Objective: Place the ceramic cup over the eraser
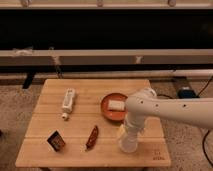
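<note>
A dark wall panel fills the back of the room, crossed by a pale horizontal rail [100, 56], and the floor [15, 117] below is speckled and gritty-looking.

In front stands a low rectangular table [45, 125] of light wooden slats, its grain running lengthwise.

The robot's arm [172, 111] reaches in from the right. It is a smooth, rounded white tube that bends at a bulbous elbow over the table's right half and then drops straight down.

Left of the elbow sits a shallow, round, reddish-brown bowl [105, 114] with a glossy look, holding a flat white rectangular block [116, 105].

Well to the left, a slim white object [68, 101] lies across the slats, shaped something like a small bottle with a narrower end towards the front.

At the foot of the arm, the gripper [129, 134] is down on the ceramic cup [128, 145]. The cup is small, plain and white, and stands near the table's front edge on the right half. White runs into white there, so I cannot tell whether the gripper has clamped on the cup or merely surrounds it.

Just left of the cup lies a long, reddish-brown, pepper-shaped thing [92, 137], tapered and slightly curved.

The eraser [56, 140] sits at the front left, well apart from the cup. It is a small dark block with an orange-brown face, turned at an angle.
</note>
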You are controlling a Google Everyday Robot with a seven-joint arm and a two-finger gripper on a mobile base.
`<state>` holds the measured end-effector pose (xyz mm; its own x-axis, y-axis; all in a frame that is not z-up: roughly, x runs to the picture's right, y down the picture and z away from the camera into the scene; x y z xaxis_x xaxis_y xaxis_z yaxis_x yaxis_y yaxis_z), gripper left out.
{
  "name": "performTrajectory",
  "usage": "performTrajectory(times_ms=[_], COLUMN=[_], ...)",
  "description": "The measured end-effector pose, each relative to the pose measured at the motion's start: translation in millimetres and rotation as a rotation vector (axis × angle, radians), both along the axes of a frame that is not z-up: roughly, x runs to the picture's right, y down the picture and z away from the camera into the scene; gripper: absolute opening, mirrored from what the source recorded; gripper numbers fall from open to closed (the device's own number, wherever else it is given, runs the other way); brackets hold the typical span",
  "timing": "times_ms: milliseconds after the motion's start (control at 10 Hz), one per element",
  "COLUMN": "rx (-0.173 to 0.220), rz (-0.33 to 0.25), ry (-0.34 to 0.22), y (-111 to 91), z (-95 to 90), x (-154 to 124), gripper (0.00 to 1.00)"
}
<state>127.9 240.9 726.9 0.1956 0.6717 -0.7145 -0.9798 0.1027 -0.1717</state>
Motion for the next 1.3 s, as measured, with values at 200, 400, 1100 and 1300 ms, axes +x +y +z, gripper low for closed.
performTrajectory(times_ms=[200, 400, 1100, 1300], rx=[-0.016, -0.033, 0.030, 0.066], rz=[-0.005, -0.011, -0.126, -0.181], ry=[0.007, 0.011, -0.059, -0.103], y=[1.4, 0.3, -30.9, -42.3], z=[0.5, -1.8, -50.3, -72.8], x=[1.7, 5.8, -22.7, -38.4], gripper=[0.47, 0.24, 0.00, 0.00])
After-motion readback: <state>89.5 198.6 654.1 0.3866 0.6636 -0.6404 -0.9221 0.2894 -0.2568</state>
